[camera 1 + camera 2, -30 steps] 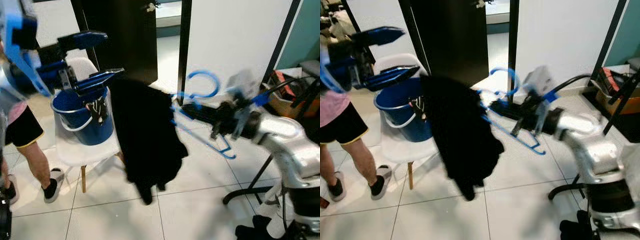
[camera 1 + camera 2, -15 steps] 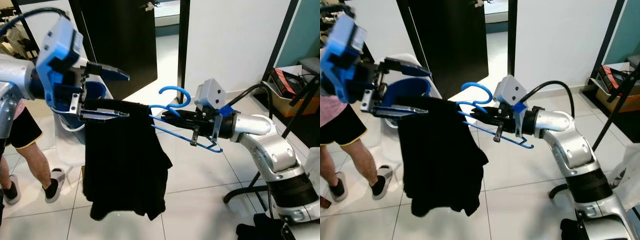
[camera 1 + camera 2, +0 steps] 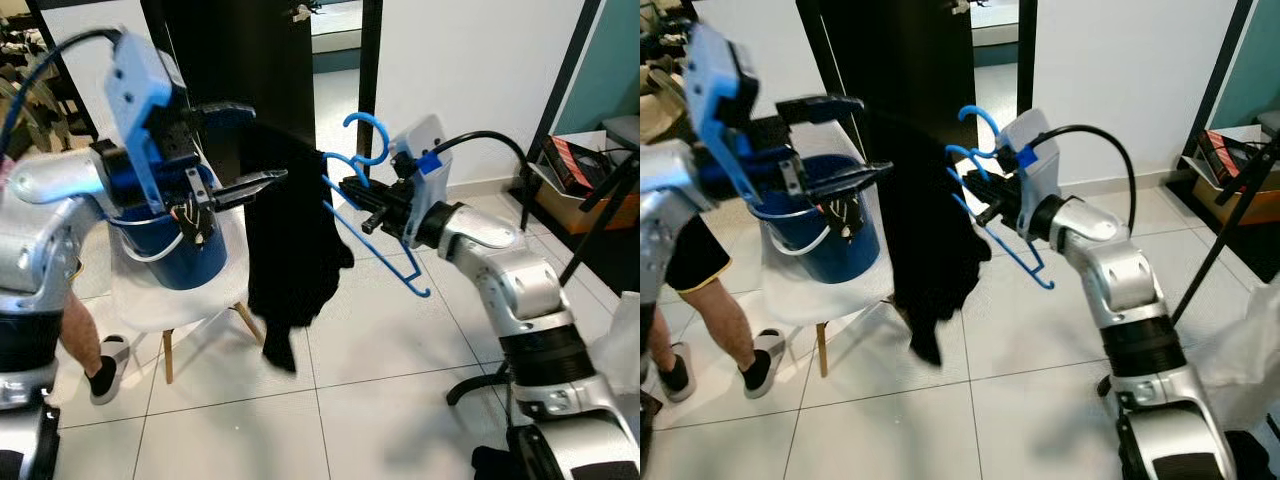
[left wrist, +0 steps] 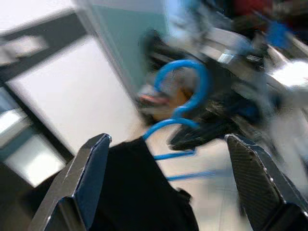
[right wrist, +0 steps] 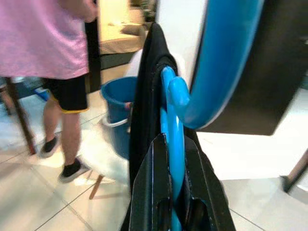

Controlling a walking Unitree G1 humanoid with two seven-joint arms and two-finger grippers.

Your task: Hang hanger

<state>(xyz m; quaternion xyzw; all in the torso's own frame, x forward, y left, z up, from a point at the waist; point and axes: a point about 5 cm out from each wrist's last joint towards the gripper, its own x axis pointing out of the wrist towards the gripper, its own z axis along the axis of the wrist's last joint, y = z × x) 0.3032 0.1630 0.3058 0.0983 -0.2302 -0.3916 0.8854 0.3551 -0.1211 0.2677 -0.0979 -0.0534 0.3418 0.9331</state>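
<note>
— Hanger (image 3: 372, 205), bright blue plastic, is up in the air at centre, and the right end effector (image 3: 352, 190) has its black fingers pinched on the bar below the hook. Where's the cloth?

— A black garment (image 3: 292, 235) droops off the hanger's left end, hanging above the white tiled floor (image 3: 380, 340). The left end effector (image 3: 245, 145) is spread wide beside the garment's top, gripping nothing.

— And the room?

— A white chair (image 3: 150, 295) carries a blue bucket (image 3: 165, 240). A dark door (image 3: 240, 60) and a white wall (image 3: 460, 70) stand behind, with a black metal stand (image 3: 520, 350) to the right. A person (image 5: 57, 53) in a pink shirt and black shorts stands near the chair. No writing is readable.
</note>
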